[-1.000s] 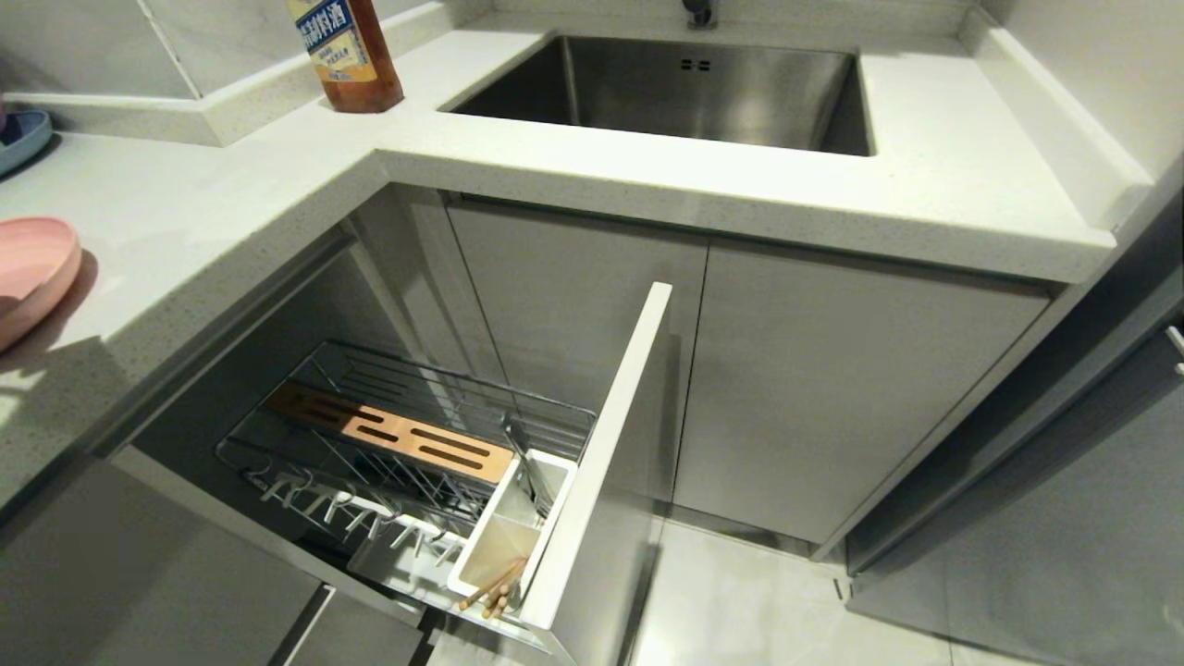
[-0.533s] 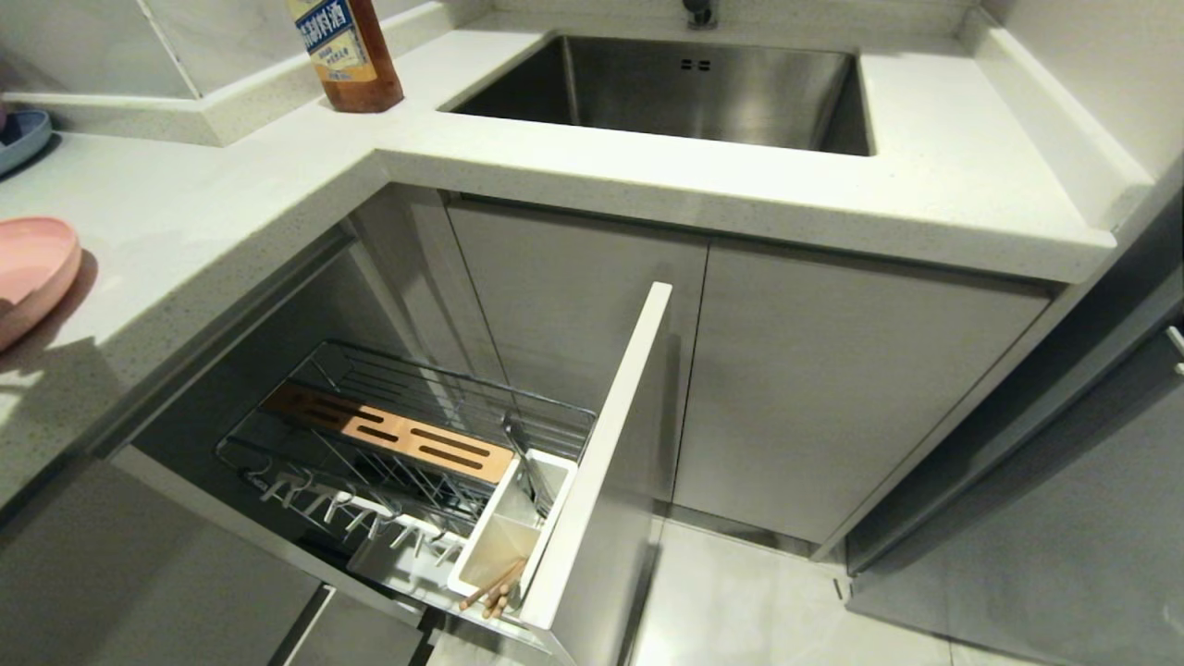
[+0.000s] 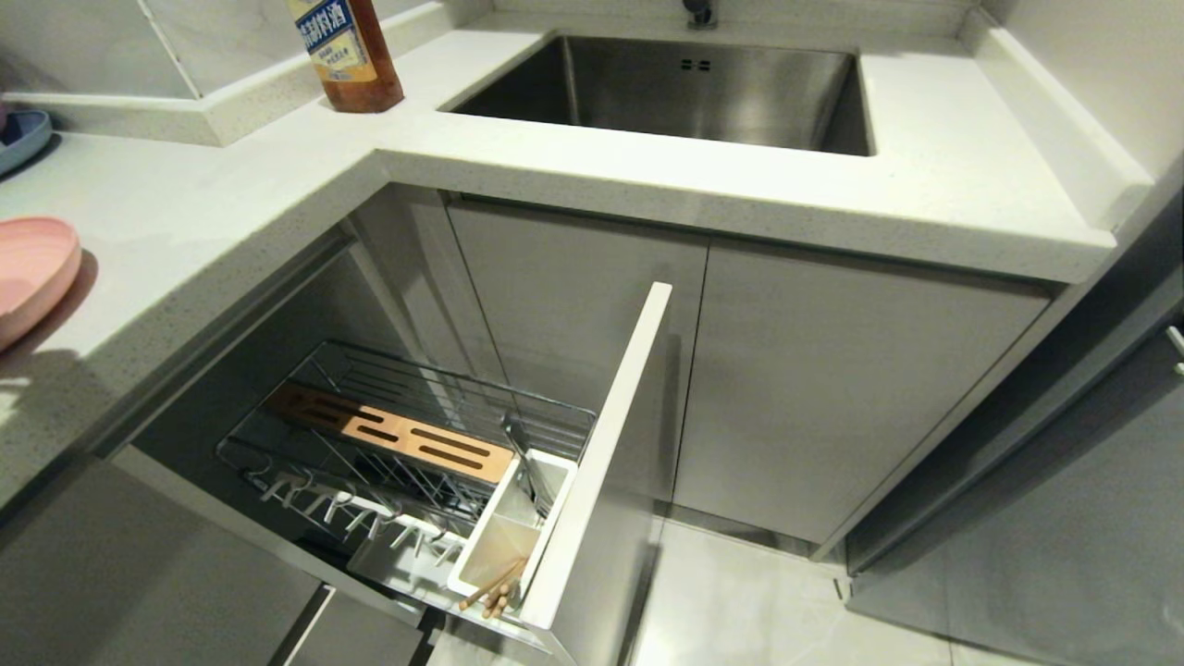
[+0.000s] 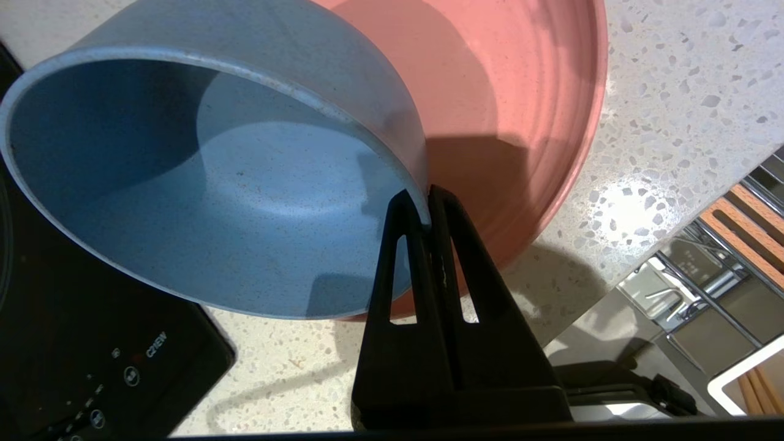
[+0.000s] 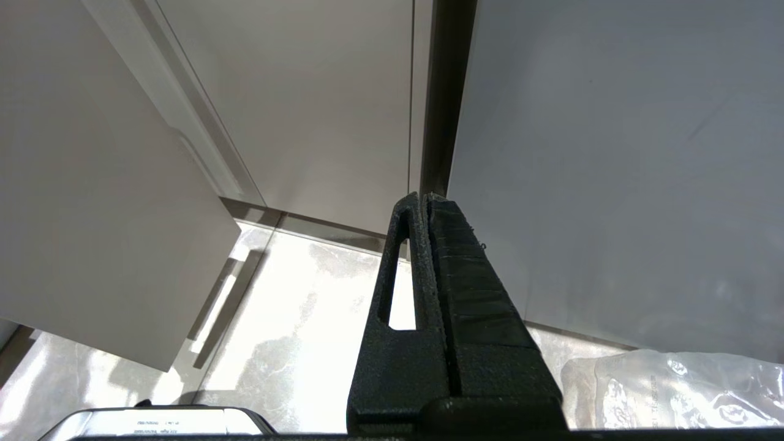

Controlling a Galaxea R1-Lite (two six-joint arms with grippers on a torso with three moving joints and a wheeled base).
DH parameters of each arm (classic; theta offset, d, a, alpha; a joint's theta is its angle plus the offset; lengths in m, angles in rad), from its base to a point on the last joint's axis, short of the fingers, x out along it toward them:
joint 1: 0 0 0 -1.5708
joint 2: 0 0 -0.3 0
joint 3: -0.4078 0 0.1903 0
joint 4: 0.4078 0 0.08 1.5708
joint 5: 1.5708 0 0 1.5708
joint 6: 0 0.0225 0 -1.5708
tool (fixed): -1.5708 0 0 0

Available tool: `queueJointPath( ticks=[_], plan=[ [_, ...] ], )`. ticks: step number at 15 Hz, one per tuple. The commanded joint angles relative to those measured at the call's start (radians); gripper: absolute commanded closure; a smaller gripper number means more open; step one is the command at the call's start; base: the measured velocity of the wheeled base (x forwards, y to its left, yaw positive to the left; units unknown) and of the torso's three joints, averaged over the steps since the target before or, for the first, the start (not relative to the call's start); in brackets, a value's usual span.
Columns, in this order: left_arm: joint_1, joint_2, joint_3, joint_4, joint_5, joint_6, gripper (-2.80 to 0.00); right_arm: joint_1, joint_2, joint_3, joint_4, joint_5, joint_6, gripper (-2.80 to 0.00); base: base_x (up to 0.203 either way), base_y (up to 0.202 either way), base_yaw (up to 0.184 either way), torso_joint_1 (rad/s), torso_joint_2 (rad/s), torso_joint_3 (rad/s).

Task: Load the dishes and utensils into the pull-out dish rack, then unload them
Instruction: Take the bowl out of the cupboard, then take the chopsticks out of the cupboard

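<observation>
Speckled white kitchen counter [image 3: 231, 213] ran round a steel sink [image 3: 684, 88]. My left gripper [image 4: 427, 199] was clenched on the rim of the light-blue round plastic bowl [image 4: 202, 177], tilted just above the wide pale-pink plastic plate [image 4: 520, 92]. I judged it light, stiff, slick; a thin rim pinch could let it swivel. Black induction hob [image 4: 92, 343] sat beside. Chrome wire pull-out dish rack [image 3: 407, 444] stood open below, wooden chopsticks [image 3: 495, 592] in its white cup [image 3: 504, 546]. Counter edge and pale front panel [image 3: 601, 435] looked like the obstacles. Right gripper [image 5: 424, 202] hung clenched, empty, by cabinet doors [image 5: 306, 92].
</observation>
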Motion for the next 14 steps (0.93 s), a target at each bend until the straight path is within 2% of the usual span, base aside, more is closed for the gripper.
queueJointPath(
  ticks=[1,3,8,9,14],
  plan=[
    [0.01,0.015,-0.001,0.007,-0.009,-0.002,0.0,0.0,0.0,0.002,0.0,0.0,0.0,0.0,0.0,0.0,0.0,0.0,0.0,0.0],
    [0.031,0.021,0.0,0.01,-0.032,-0.002,0.0,-0.001,0.001,0.003,0.0,0.0,0.0,0.0,0.0,0.0,0.0,0.0,0.0,0.0],
    [0.046,0.025,0.0,0.016,-0.033,-0.003,0.0,-0.001,0.0,0.002,0.0,0.0,0.001,0.0,0.0,0.0,0.0,0.0,0.0,0.0],
    [0.047,0.024,0.0,0.016,-0.033,-0.003,-2.8,-0.001,0.0,0.002,0.0,0.0,0.001,0.0,0.0,0.0,0.0,0.0,0.0,0.0],
    [0.047,0.016,0.0,0.009,-0.031,-0.004,-2.8,0.0,0.0,0.003,0.0,0.0,0.001,0.0,0.0,0.0,0.0,0.0,0.0,0.0]
  ],
)
